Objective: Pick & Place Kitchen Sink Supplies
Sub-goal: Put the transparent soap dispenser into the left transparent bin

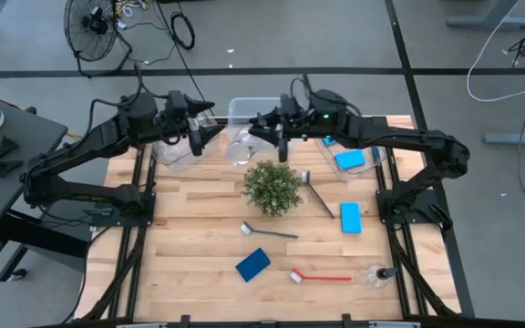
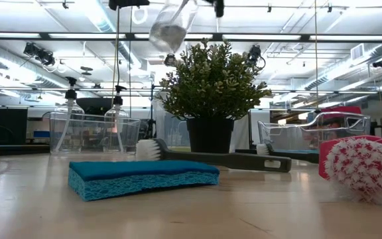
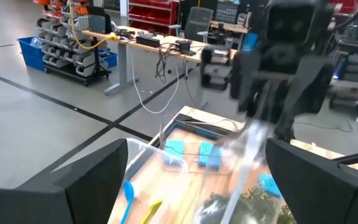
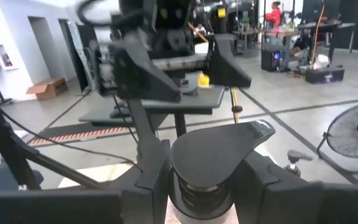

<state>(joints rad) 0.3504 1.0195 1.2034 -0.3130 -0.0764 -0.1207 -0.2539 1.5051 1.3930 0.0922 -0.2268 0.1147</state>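
the right gripper [image 1: 281, 137] is closed on the black pump cap of a small clear bottle [image 1: 240, 146], and the bottle hangs in the air near the far edge of the table [image 1: 199, 228], just behind the plant [image 1: 272, 187]. in the low view the bottle [image 2: 171, 26] is tilted, high above the plant. such a bottle seems light and stiff, but its smooth plastic can be slippery, so the neck under the cap is probably the best place to take it (a grip so high lets the body swing). the right arm reaches far across from its side, with the wrist high over the middle. the left gripper [image 1: 199, 135] hovers just beside, fingers [image 3: 92, 177] spread wide and holding nothing, above a clear bin [image 1: 176, 155]. on the table lie blue sponges [image 1: 252, 264], a red brush [image 1: 322, 276], a grey brush [image 1: 267, 231] and one more bottle [image 1: 373, 273].
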